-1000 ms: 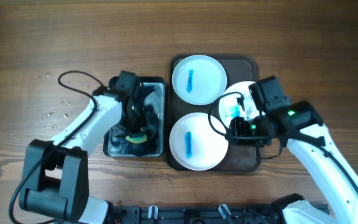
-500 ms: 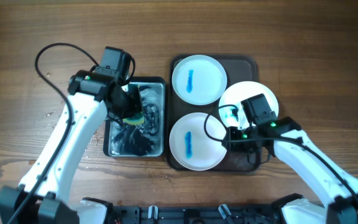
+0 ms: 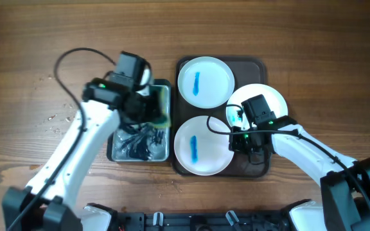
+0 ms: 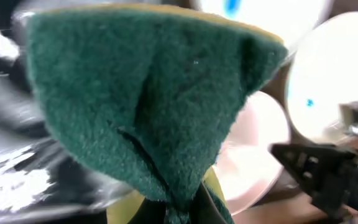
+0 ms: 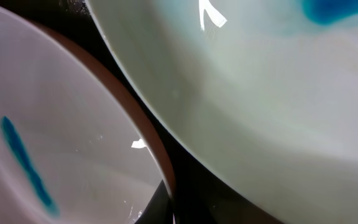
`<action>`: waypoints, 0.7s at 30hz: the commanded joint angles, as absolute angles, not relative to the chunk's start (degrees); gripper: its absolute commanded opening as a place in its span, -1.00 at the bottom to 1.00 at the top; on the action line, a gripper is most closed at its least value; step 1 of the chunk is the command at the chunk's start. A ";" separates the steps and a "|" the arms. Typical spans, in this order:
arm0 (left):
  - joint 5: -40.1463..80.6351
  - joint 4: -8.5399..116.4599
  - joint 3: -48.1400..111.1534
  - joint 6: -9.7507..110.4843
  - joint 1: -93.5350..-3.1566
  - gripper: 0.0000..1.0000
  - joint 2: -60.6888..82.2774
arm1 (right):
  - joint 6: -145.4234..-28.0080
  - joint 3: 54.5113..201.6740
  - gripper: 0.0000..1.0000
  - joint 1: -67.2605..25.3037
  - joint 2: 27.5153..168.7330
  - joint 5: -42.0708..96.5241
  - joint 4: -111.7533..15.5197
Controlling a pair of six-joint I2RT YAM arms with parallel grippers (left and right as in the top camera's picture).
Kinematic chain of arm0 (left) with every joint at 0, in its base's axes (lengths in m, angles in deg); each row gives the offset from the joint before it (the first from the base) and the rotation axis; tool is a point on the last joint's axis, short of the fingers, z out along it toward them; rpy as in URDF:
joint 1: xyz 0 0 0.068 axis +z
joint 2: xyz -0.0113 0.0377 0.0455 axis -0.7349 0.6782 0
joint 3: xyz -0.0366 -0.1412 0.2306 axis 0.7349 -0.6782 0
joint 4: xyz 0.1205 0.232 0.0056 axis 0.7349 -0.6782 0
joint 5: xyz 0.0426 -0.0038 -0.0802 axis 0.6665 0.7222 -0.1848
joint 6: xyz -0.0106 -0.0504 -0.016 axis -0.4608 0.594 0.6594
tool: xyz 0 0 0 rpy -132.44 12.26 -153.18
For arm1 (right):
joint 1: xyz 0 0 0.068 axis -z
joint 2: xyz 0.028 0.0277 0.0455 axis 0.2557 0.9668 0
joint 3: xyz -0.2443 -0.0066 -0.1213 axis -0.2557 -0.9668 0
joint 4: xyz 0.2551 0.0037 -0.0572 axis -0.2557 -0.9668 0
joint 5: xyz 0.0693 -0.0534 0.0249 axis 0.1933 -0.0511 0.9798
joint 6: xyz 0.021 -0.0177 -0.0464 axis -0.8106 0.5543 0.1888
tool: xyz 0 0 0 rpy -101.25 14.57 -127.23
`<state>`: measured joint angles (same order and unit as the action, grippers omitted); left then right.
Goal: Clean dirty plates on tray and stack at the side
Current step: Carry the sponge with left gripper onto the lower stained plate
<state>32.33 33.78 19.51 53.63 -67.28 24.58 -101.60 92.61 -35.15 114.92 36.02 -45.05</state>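
My left gripper (image 3: 151, 106) is shut on a green-and-yellow sponge (image 3: 162, 109) and holds it over the right edge of the basin (image 3: 115, 153). The sponge fills the left wrist view (image 4: 148, 93). Three white plates with blue smears sit on the brown tray (image 3: 257, 65): a far one (image 3: 204, 81), a near one (image 3: 200, 146) and a right one (image 3: 262, 97). My right gripper (image 3: 238, 140) is low between the near and right plates. In the right wrist view the near plate's rim (image 5: 148, 134) runs down to the jaws (image 5: 166, 211); the grip is hidden.
The basin holds dark wet water (image 3: 137, 141). Water drops (image 3: 56, 119) lie on the wooden table to the left. A black cable (image 3: 76, 54) loops above the left arm. The right plate (image 5: 278, 93) lies close under the right wrist camera.
My left gripper has lifted the sponge out of the basin and carried it right, toward the tray. My right gripper has moved down and left, to the gap by the near plate's rim.
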 commanded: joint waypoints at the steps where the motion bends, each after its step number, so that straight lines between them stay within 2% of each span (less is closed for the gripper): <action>1: 22.78 41.99 14.44 54.16 -73.06 -0.92 28.27 | -104.88 91.60 -0.92 -34.89 117.15 26.04 -45.20; 6: 24.31 49.47 11.94 60.80 -80.79 -0.92 35.68 | -104.73 91.60 -0.91 -34.89 117.15 26.04 -45.22; 12: 25.75 52.90 11.94 64.98 -84.60 -0.92 44.90 | -104.73 91.60 -0.91 -34.89 117.15 26.06 -45.22; 14: 34.32 48.88 11.94 68.74 -84.68 -0.92 47.18 | -104.73 91.60 -0.91 -34.89 117.15 26.08 -45.35; 18: 48.57 41.84 12.01 69.00 -83.81 -0.92 47.90 | -104.73 91.60 -0.91 -34.89 117.15 26.34 -45.46; 21: 54.01 39.13 12.36 68.39 -83.17 -0.92 47.90 | -104.68 91.60 -0.91 -34.89 117.15 26.47 -45.46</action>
<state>34.98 43.26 14.61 66.79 -84.57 45.01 -102.80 92.63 -35.22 114.90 35.65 -45.05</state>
